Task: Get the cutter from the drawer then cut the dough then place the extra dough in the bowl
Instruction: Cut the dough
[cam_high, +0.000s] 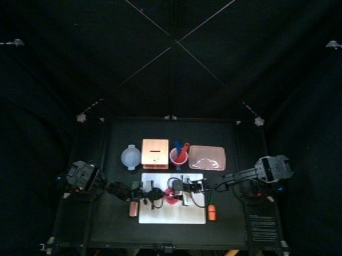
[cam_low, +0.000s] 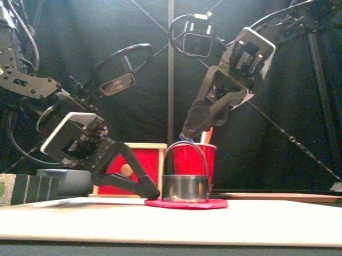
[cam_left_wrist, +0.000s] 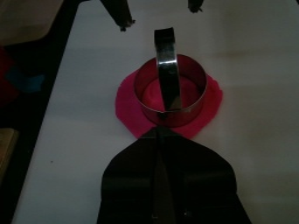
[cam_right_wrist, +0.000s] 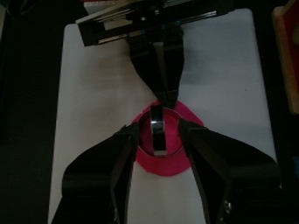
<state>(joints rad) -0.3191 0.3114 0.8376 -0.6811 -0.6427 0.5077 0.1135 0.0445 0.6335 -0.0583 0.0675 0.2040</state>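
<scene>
While the left gripper (cam_left_wrist: 163, 138) pins the pink dough (cam_left_wrist: 201, 122) at its left edge, jaws clenched, right gripper (cam_left_wrist: 158, 10) released, jaws apart over cutter (cam_left_wrist: 165, 79).

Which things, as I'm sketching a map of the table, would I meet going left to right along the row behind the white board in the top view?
bowl → wooden box → red cup → pink tray
</scene>
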